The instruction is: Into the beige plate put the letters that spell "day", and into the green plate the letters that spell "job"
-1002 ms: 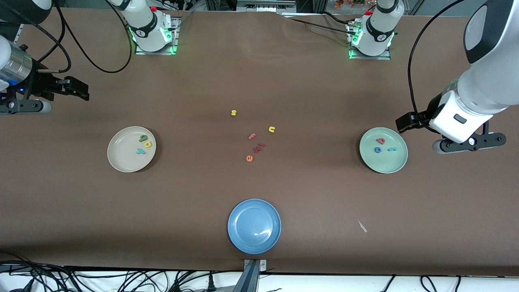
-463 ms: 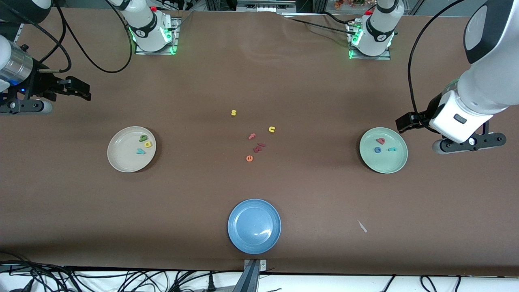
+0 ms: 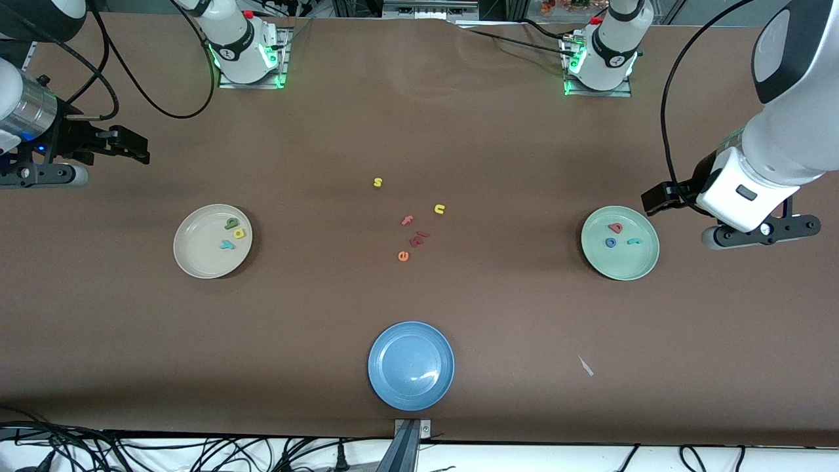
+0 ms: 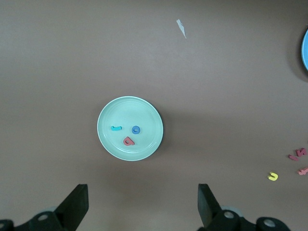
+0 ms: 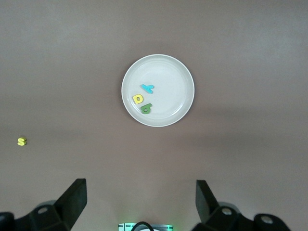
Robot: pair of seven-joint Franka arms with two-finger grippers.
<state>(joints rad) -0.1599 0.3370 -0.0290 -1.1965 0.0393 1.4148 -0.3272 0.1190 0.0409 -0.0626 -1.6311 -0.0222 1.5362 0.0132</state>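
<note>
The beige plate (image 3: 200, 252) holds the green "d" (image 3: 231, 223), yellow "a" (image 3: 239, 233) and teal "y" (image 3: 227, 245). The green plate (image 3: 623, 262) holds the red "b" (image 3: 615, 227), blue "o" (image 3: 610, 242) and teal "j" (image 3: 633, 241). My right gripper (image 3: 134, 147) hangs open and empty over bare table at the right arm's end, its wrist view looking down on the beige plate (image 5: 171, 91). My left gripper (image 3: 655, 198) hangs open and empty over the table just off the green plate's rim (image 4: 130, 108).
Loose letters lie mid-table: yellow "s" (image 3: 377, 182), yellow "u" (image 3: 439, 209), pink "f" (image 3: 408, 220), orange "e" (image 3: 403, 255) and small red pieces (image 3: 417, 240). A blue plate (image 3: 411, 365) sits near the front edge. A white scrap (image 3: 585, 365) lies nearby.
Both arms have drifted only slightly. The plates and letters have not moved.
</note>
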